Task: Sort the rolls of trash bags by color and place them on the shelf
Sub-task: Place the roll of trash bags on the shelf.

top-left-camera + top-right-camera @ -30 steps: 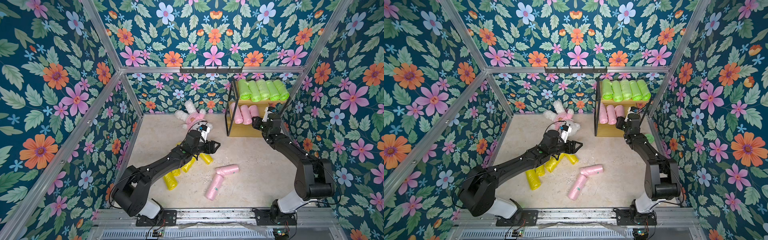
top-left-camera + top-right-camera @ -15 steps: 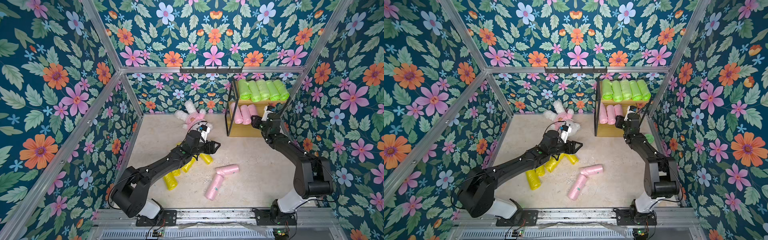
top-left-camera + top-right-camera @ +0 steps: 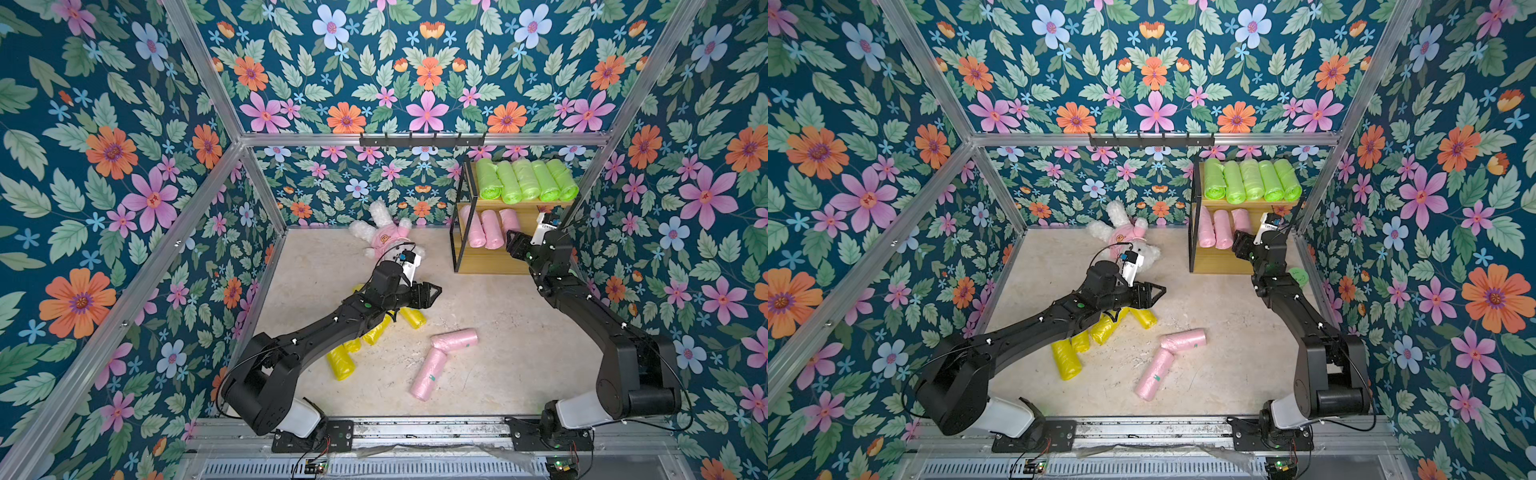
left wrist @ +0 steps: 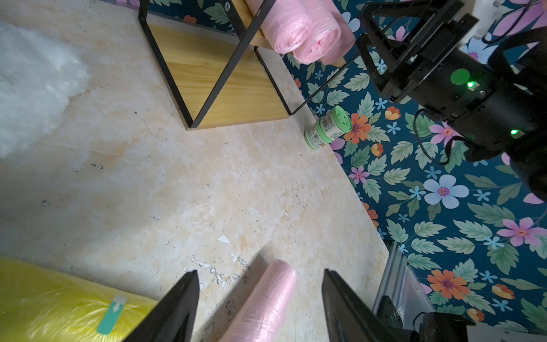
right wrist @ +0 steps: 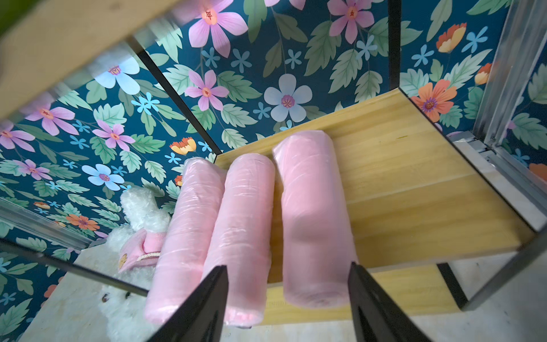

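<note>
The shelf (image 3: pixel 486 259) stands at the back right, with several lime green rolls (image 3: pixel 525 180) on its top board and three pink rolls (image 3: pixel 490 228) on the middle board. My right gripper (image 5: pixel 287 266) is open just in front of the rightmost pink roll (image 5: pixel 313 213), which lies free on the board between the spread fingers. On the floor lie two pink rolls (image 3: pixel 455 338) and several yellow rolls (image 3: pixel 340 363), partly under my left arm. My left gripper (image 4: pixel 260 271) hangs open above the floor, over the end of a pink roll (image 4: pixel 266 302).
A white plush rabbit (image 3: pixel 386 237) lies by the back wall, left of the shelf. A small green lidded jar (image 4: pixel 328 128) lies at the right wall beside the shelf's foot. A black hook rail (image 3: pixel 422 139) runs along the back wall above.
My right gripper's jaws have opened and let go of the third pink roll, which now rests on the middle board. The left arm has not moved.
</note>
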